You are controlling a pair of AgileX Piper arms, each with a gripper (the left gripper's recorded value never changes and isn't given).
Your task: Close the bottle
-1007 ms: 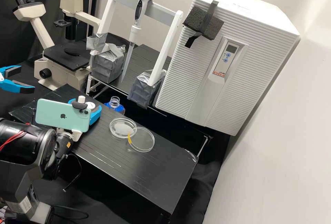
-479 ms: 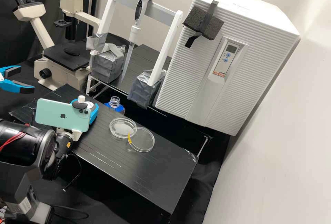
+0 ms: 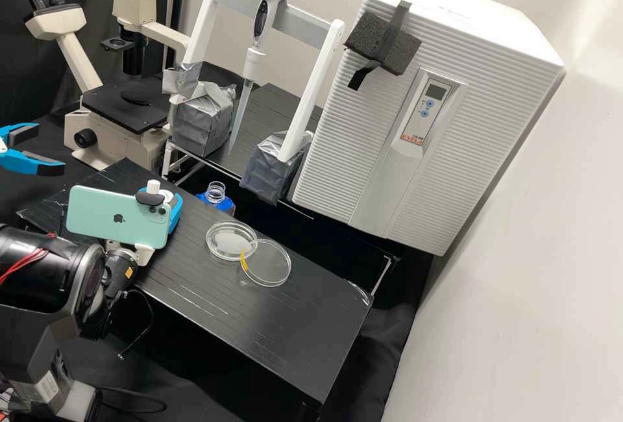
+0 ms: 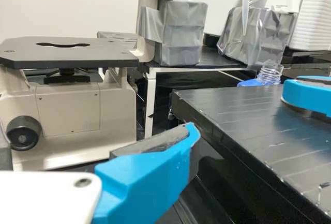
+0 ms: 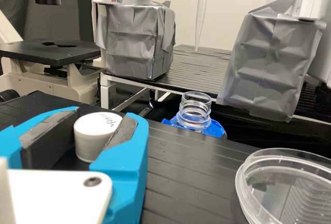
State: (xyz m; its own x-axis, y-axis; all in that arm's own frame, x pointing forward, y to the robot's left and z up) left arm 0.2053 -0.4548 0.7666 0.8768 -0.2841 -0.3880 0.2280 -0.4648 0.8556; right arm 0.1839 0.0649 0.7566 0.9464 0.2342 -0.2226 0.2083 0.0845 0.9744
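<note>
Inspecting a black slatted tabletop (image 3: 292,318) beside a white wall (image 3: 519,279), with a microscope (image 3: 104,120) and a white ribbed cabinet (image 3: 415,104) crowding its far side. Finding two clear dishes (image 3: 231,240) lying mid-surface, rims touching. Noting plain slats stretching from there to the near and right edges. Locating the bottle (image 5: 195,113) just beyond the far edge, standing upright, long axis vertical, uncapped mouth pointing up. Recording the right gripper (image 5: 95,131) near the far left corner, pinching a white cap (image 5: 93,141), close to the bottle but apart. Recording the left gripper (image 3: 26,147) off the left edge, fingers (image 3: 26,161) spread.
</note>
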